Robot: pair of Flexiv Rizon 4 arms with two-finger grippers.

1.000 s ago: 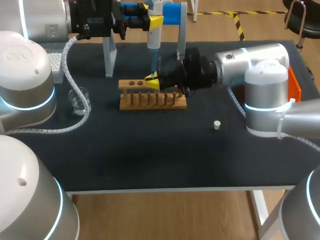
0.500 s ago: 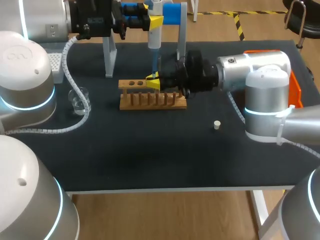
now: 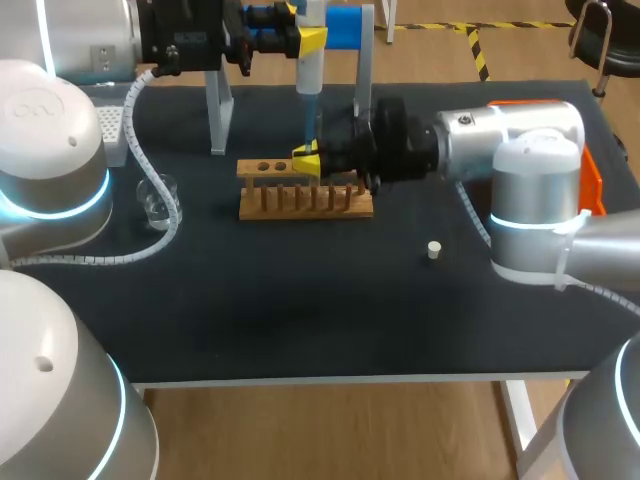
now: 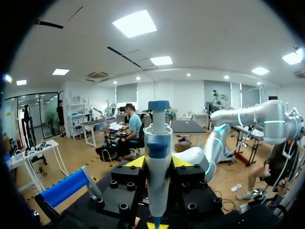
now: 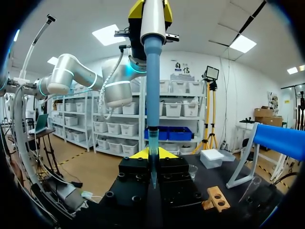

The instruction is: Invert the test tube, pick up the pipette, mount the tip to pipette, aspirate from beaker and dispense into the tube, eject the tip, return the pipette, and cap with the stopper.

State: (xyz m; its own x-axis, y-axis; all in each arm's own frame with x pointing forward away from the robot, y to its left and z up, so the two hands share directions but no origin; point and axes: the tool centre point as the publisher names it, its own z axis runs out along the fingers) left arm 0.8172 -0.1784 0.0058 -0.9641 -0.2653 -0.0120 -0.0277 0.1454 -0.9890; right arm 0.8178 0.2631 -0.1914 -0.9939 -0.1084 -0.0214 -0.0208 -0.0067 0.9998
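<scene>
**Pipette upright over rack, tip down at right gripper**

Presently, in the head view, the left gripper (image 3: 308, 40) sits above the far edge of the table (image 3: 300, 310), clamped on the pipette (image 3: 308, 85), which hangs upright. The pipette's blue lower shaft runs down to the right gripper (image 3: 305, 162). That gripper lies level over the top board of the wooden rack (image 3: 300, 205), midway along the far half of the table.

- Beaker (image 3: 158, 198): near the left edge, well apart from the rack.
- Stopper (image 3: 434, 250): alone, toward the right edge, nearer the front edge than the rack.
- White tip box (image 3: 112, 128): at the far left corner.
- Blue-padded stand (image 3: 345, 25): along the far edge, behind the pipette.

Left wrist view only: the pipette body is pinched from both sides between the yellow fingertips (image 4: 137, 162). The head view does not resolve this contact.

Right wrist view only: a clear tip (image 5: 152, 157) is mounted on the blue shaft, its point coming down right at this gripper's front. In the head view that stretch is lost against the gripper.

The right gripper grips the pipette's lower end. The test tube cannot be made out in any view.
</scene>
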